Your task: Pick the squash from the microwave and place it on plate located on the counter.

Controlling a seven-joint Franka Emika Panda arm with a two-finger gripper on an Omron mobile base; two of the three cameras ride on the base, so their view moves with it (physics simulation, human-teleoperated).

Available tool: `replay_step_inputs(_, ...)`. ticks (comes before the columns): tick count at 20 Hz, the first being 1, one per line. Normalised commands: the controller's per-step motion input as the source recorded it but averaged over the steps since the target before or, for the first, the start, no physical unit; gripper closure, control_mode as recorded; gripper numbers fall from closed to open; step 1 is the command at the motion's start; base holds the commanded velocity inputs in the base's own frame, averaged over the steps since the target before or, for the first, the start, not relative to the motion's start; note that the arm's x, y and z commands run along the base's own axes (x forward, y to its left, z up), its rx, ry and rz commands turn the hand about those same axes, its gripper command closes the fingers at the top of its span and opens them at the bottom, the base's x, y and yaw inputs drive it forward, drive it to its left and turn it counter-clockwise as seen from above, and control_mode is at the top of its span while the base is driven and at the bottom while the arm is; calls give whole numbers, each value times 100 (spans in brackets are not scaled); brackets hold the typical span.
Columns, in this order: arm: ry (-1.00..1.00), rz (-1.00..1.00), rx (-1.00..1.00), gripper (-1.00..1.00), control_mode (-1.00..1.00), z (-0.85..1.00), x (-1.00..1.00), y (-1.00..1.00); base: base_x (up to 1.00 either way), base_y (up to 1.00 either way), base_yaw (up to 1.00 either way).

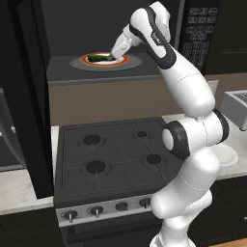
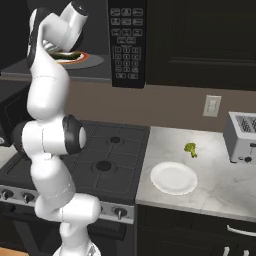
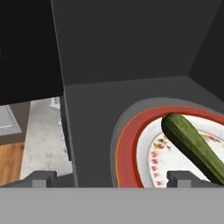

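Inside the grey cavity of the microwave (image 3: 131, 52), the dark green, smooth squash (image 3: 194, 146) lies on a red-rimmed dish (image 3: 131, 144), while the gripper (image 3: 111, 177) is open beside it.

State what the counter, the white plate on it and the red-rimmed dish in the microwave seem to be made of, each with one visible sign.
Counter: polished stone, probably; pale with faint grey veining.
Plate: glazed ceramic, perhaps; plain smooth white.
Red-rimmed dish: likely glazed ceramic too; a painted flower border shows beside the squash.
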Motion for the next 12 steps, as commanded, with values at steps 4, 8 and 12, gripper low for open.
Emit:
replay_step_inputs(4,1,0,0,-100,-100,-5,47,6,0,0,0)
replay_step_inputs(8,0,0,0,-100,-100,-13,55,1,0,0,0)
replay_step_inputs(12,10,0,0,-100,-100,-12,48,0,0,0,0)
